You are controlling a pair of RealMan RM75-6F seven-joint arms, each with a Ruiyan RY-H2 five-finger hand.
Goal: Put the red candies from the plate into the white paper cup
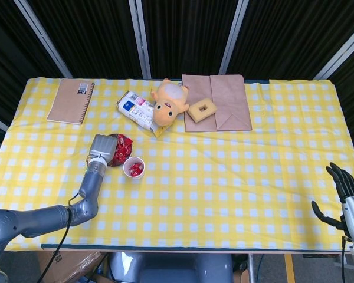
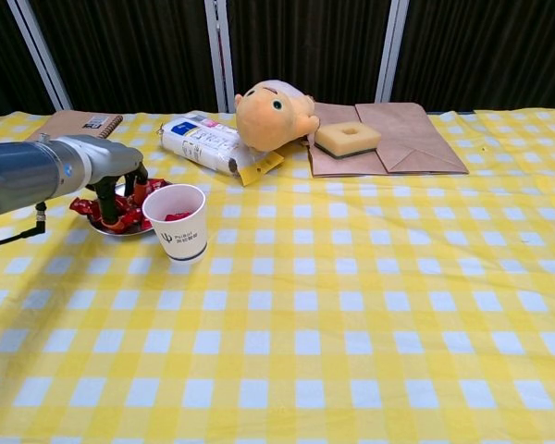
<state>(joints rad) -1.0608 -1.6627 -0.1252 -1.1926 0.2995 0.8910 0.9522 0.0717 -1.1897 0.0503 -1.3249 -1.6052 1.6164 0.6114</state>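
A small dark plate (image 1: 112, 160) (image 2: 104, 228) of red wrapped candies (image 1: 123, 147) (image 2: 122, 214) sits at the table's left. The white paper cup (image 1: 134, 167) (image 2: 177, 223) stands upright just right of it, with red candy inside. My left hand (image 1: 102, 148) (image 2: 109, 166) hovers over the plate, its fingertips (image 2: 104, 205) pointing down among the candies. Whether they pinch one is hidden. My right hand (image 1: 343, 195) hangs open over the table's right front corner, holding nothing.
Behind the plate lie a white snack packet (image 1: 136, 110) (image 2: 203, 141) and a plush toy (image 1: 167, 101) (image 2: 273, 113). A brown paper bag (image 1: 217, 102) (image 2: 388, 135) bears a sponge ring (image 1: 201, 109) (image 2: 347, 137). A notebook (image 1: 71, 101) (image 2: 79, 121) lies back left.
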